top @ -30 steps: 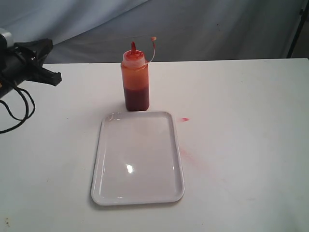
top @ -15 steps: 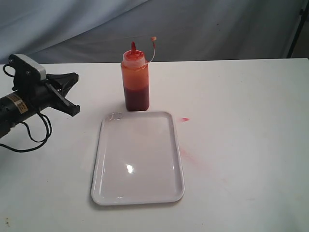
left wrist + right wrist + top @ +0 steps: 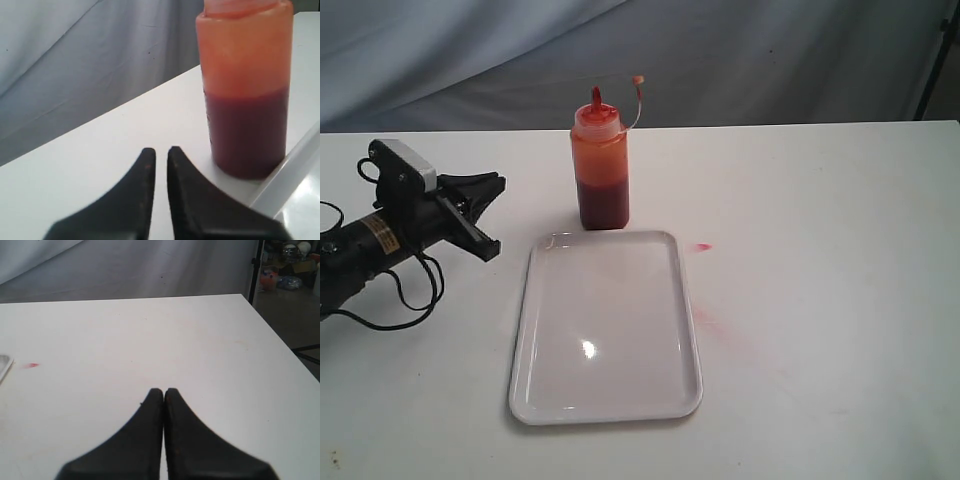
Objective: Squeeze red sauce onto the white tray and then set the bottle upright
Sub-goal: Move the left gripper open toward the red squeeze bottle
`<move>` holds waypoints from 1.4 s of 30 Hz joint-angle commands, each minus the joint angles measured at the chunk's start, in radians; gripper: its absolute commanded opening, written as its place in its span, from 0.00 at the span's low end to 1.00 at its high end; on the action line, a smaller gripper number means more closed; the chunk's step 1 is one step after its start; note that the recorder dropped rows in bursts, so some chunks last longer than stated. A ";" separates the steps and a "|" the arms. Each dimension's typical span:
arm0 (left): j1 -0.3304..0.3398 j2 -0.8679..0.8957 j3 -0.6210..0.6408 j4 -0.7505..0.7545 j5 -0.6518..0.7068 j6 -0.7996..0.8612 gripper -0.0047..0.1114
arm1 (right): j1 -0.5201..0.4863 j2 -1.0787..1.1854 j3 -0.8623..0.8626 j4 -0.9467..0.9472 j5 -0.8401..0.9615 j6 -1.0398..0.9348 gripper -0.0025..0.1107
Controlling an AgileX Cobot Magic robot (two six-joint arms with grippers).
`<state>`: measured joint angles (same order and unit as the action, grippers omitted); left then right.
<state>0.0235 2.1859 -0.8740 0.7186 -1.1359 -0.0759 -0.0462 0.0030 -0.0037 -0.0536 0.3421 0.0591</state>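
Left end effector (image 3: 490, 215) nearly pressed together at nine o'clock of the upright bottle (image 3: 601, 170); right end effector (image 3: 164, 391) pressed together

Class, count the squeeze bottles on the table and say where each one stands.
1. The bottle stands upright just behind the far edge of the white tray, with the left gripper beside it. None seems hidden.
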 commanded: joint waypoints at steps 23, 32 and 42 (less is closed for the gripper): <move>-0.040 0.118 -0.121 0.147 -0.085 -0.218 0.94 | 0.004 -0.003 0.004 0.006 -0.001 0.001 0.02; -0.077 0.120 -0.121 0.159 -0.085 -0.206 0.94 | 0.004 -0.003 0.004 0.006 -0.001 0.001 0.02; -0.183 0.120 -0.243 0.152 0.121 -0.226 0.94 | 0.004 -0.003 0.004 0.006 -0.001 0.001 0.02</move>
<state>-0.1402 2.3063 -1.0793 0.8743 -1.1078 -0.2798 -0.0462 0.0030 -0.0037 -0.0536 0.3421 0.0591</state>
